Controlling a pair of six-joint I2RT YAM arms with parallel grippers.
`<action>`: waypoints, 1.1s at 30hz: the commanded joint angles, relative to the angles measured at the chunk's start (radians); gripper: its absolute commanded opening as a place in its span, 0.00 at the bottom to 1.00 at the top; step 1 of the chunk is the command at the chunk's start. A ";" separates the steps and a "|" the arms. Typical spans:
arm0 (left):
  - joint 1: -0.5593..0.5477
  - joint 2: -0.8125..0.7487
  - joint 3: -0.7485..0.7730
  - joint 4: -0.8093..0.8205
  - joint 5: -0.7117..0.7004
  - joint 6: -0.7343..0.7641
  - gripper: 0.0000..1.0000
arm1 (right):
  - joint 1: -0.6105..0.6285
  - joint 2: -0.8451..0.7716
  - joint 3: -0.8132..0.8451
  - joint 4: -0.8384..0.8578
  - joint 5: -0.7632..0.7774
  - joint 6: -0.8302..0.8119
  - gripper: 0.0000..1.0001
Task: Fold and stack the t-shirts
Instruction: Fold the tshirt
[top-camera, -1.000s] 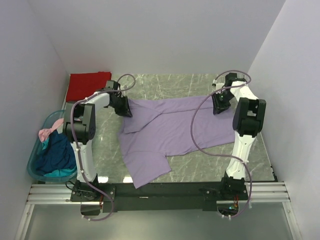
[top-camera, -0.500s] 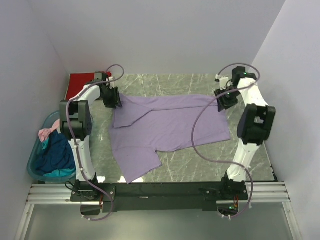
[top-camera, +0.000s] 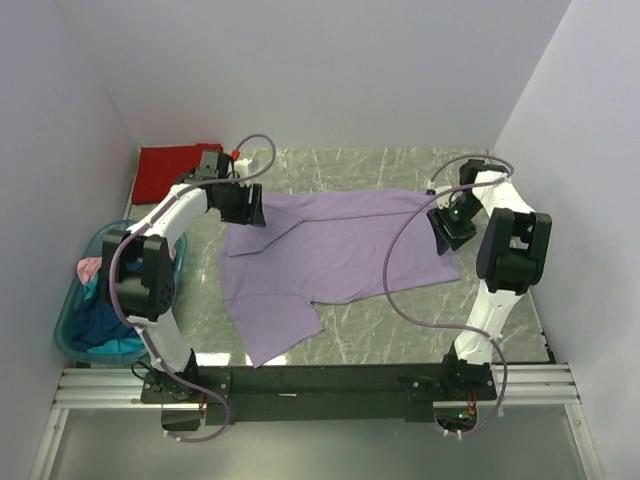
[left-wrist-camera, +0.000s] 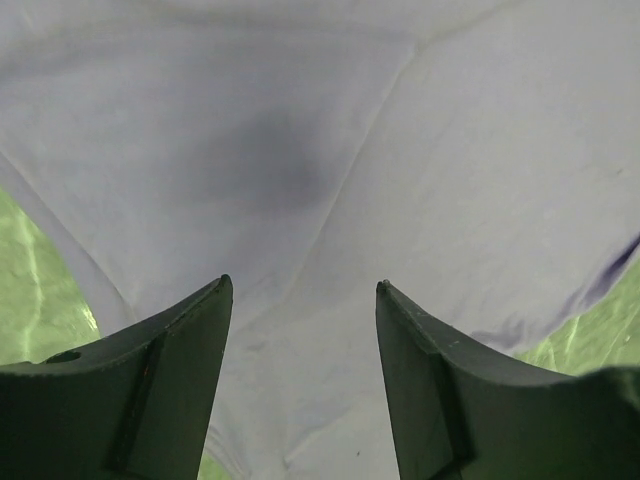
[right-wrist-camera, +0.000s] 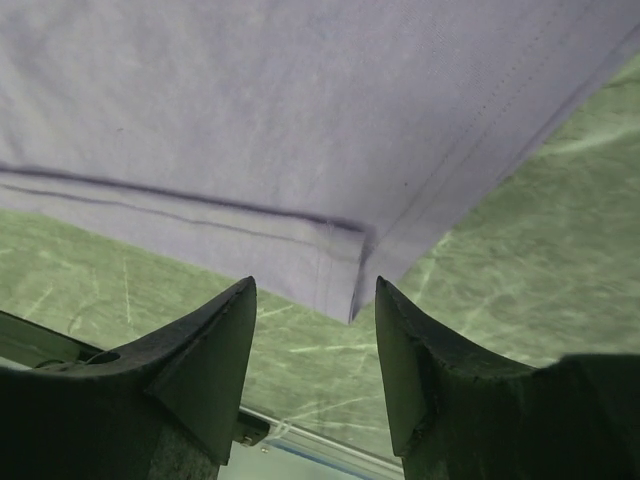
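Note:
A light purple t-shirt (top-camera: 330, 255) lies spread across the green marble table, one sleeve reaching toward the front edge. My left gripper (top-camera: 243, 207) hovers over its far left corner; in the left wrist view it (left-wrist-camera: 303, 285) is open with purple cloth (left-wrist-camera: 300, 150) flat below and nothing between the fingers. My right gripper (top-camera: 450, 225) sits at the shirt's right edge; its wrist view shows it (right-wrist-camera: 315, 283) open just off the hemmed corner (right-wrist-camera: 345, 265). A folded red t-shirt (top-camera: 172, 168) rests at the back left.
A translucent teal tub (top-camera: 75, 335) at the left table edge holds pink (top-camera: 90, 268), dark blue (top-camera: 108, 305) and teal cloth. White walls close in on three sides. A metal rail (top-camera: 320, 385) with both arm bases runs along the front.
Both grippers have let go of the purple shirt and opened. The shirt was pulled back and left, then laid flat. The left gripper shifted right, the right gripper moved nearer.

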 joint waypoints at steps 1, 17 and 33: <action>-0.004 -0.022 -0.046 -0.003 0.006 0.032 0.65 | 0.002 0.029 -0.009 0.024 0.027 0.029 0.58; -0.004 0.018 -0.081 0.013 -0.020 0.030 0.64 | 0.005 0.089 -0.067 0.087 0.041 0.062 0.52; -0.004 0.016 -0.087 0.007 -0.040 0.040 0.63 | 0.003 -0.007 -0.099 0.052 0.043 0.052 0.11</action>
